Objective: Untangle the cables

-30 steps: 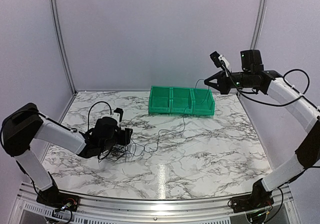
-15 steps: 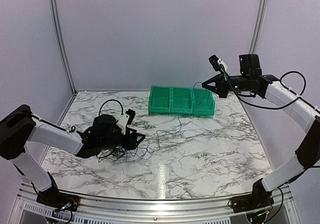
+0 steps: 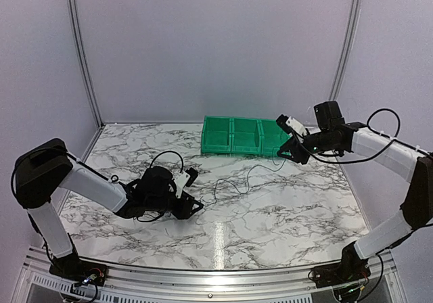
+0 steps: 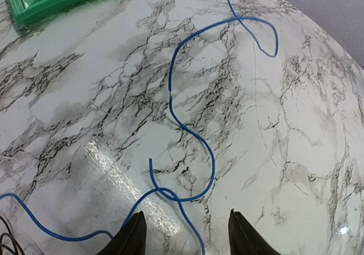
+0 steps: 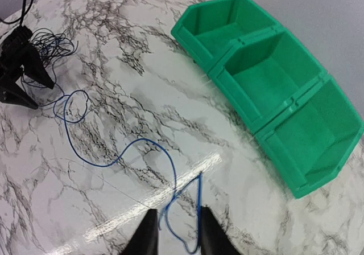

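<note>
Marble table [image 3: 284, 208]: left pincer [image 4: 186, 216] open, right pincer [image 5: 177, 212] open; cables [image 4: 171, 95] blue (wrist views only).

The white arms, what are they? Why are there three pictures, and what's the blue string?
They are two robot arms bolted to a marble table. One picture looks down from above; the other two come from a camera on each wrist. The string is a thin blue cable curling across the table, beside a black tangle near the left fingers. Green bins sit at the back. The left fingers and the right fingers stand apart, pinching nothing.
</note>
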Tool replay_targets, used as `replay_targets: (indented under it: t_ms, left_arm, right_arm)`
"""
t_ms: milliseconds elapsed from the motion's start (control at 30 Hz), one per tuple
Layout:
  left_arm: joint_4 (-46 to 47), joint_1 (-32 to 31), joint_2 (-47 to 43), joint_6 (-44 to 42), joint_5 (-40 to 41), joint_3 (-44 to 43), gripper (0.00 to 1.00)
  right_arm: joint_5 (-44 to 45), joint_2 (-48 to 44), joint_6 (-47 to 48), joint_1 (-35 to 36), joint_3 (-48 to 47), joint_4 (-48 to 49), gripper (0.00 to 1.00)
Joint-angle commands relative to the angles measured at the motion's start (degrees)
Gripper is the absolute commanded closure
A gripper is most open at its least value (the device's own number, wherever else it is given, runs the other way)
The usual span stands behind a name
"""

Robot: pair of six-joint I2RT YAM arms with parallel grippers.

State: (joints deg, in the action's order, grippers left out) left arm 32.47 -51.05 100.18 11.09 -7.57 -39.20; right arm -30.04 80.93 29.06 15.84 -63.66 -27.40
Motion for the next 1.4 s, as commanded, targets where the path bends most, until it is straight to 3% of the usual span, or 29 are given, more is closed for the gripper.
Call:
replay_targets:
  t_ms: [0, 67, 267, 467, 767, 833, 867, 967, 1167, 1367]
  left_arm:
    - [-2.03, -0.16, 3.22, -0.91, -0.39, -0.97, 0.49]
    - [-1.93, -0.15, 3.67, -0.77, -0.08, -1.05, 0.50]
    - [-1.93, -0.19, 4.67, -0.49, 0.51, -1.36, 0.51]
    - [-1.40, -0.16, 5.46, 0.64, 0.79, -1.24, 0.53]
    - [-0.11, -0.18, 6.14, 1.60, 0.56, -0.87, 0.53]
    - [0.10, -0.12, 6.23, 1.72, 0.58, -0.88, 0.53]
    - [0.12, -0.13, 6.25, 1.68, 0.66, -0.83, 0.53]
    - [0.38, -0.16, 6.04, 1.68, 1.33, -0.54, 0.54]
    - [0.40, -0.08, 5.78, 0.86, 6.03, 1.39, 0.59]
    - [0.45, -0.04, 7.60, 0.20, 6.51, 2.20, 0.69]
  right_arm:
    - [10.07, 1.32, 6.44, 4.40, 1.44, -1.32, 0.57]
    - [13.96, 1.53, 8.15, 9.50, 2.41, -0.38, 0.50]
    - [17.32, 9.13, 9.78, 19.92, -0.22, 0.16, 0.45]
    - [16.77, 18.97, 7.03, 22.03, -6.43, -0.46, 0.38]
    - [18.30, 24.41, 2.93, 21.98, -9.10, 3.92, 0.35]
    - [18.46, 25.58, 2.19, 21.96, -9.14, 5.85, 0.40]
    - [18.71, 26.46, 1.82, 21.98, -9.59, 6.37, 0.50]
    - [17.95, 28.10, 0.87, 22.01, -12.04, 4.76, 0.97]
    - [19.98, 19.98, 1.05, 18.87, -16.06, 2.16, 1.00]
    - [13.42, 13.15, -1.18, 10.83, -28.42, -3.80, 1.00]
